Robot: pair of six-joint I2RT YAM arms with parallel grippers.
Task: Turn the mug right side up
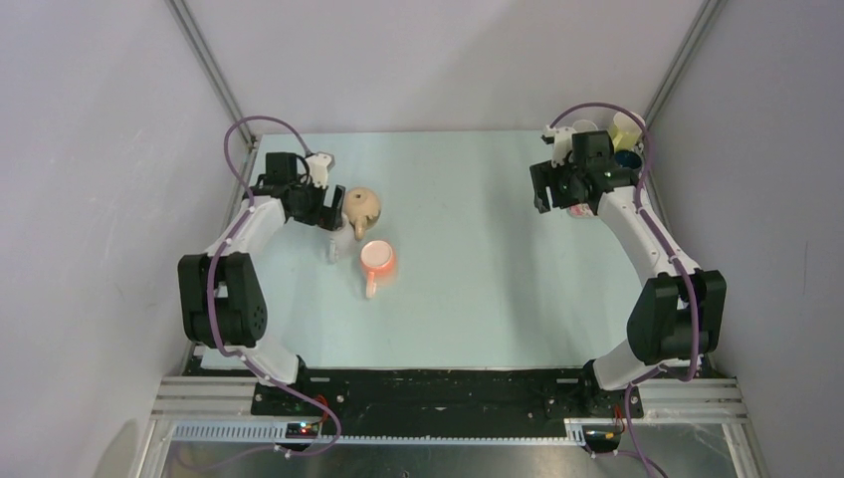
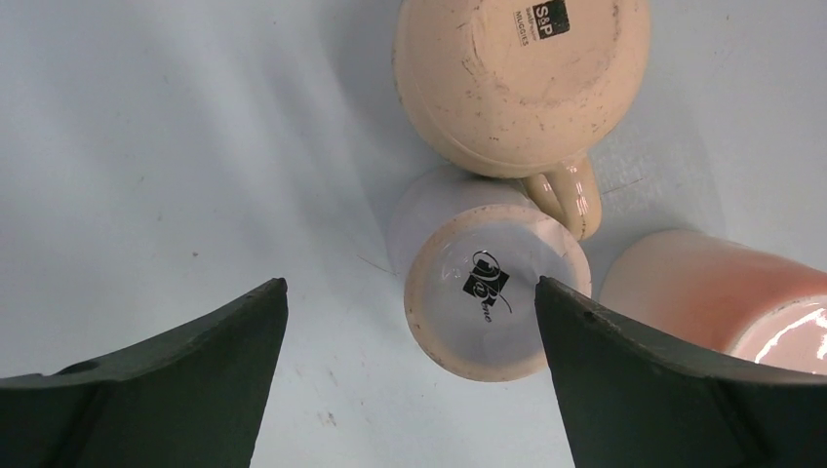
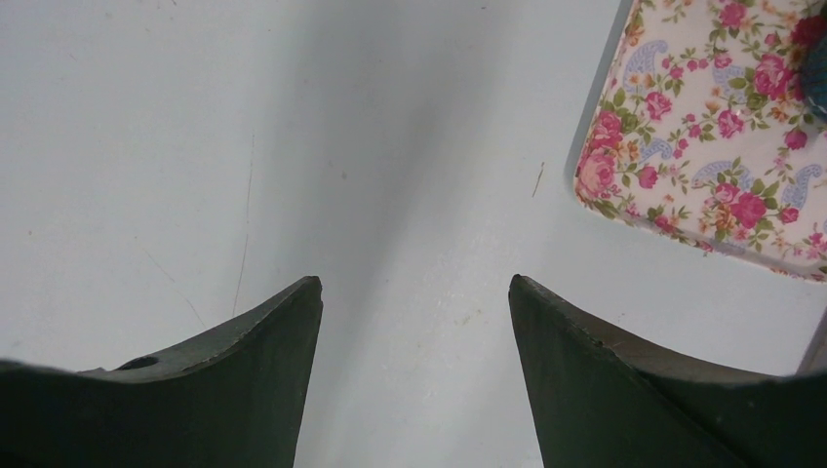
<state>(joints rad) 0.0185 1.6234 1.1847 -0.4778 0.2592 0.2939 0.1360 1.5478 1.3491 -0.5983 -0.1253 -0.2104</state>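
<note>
Nothing of the turn is done yet, as far as I can see. The white mug (image 2: 478,292) I take to be the target stands upside down on the table (image 2: 146,146), its printed base facing my left wrist camera. It sits crowded: the beige mug (image 2: 517,78), also base up, is just behind it with its handle touching or nearly touching the white mug's rim, and the pink mug (image 2: 702,283) is close on the other side. I cannot tell from here which way up the pink one is.

My left gripper (image 2: 410,283) hangs above the white mug with its jaws spread wide, nothing between them but the mug below; no contact that I can make out. The right gripper (image 3: 414,283) is well away at the far right of the table, jaws apart over bare surface, beside a floral tray (image 3: 722,127), holding nothing.

So the whole job is left: come down, close on the white mug without nudging its neighbours, lift, roll it over and set it down mouth up.
</note>
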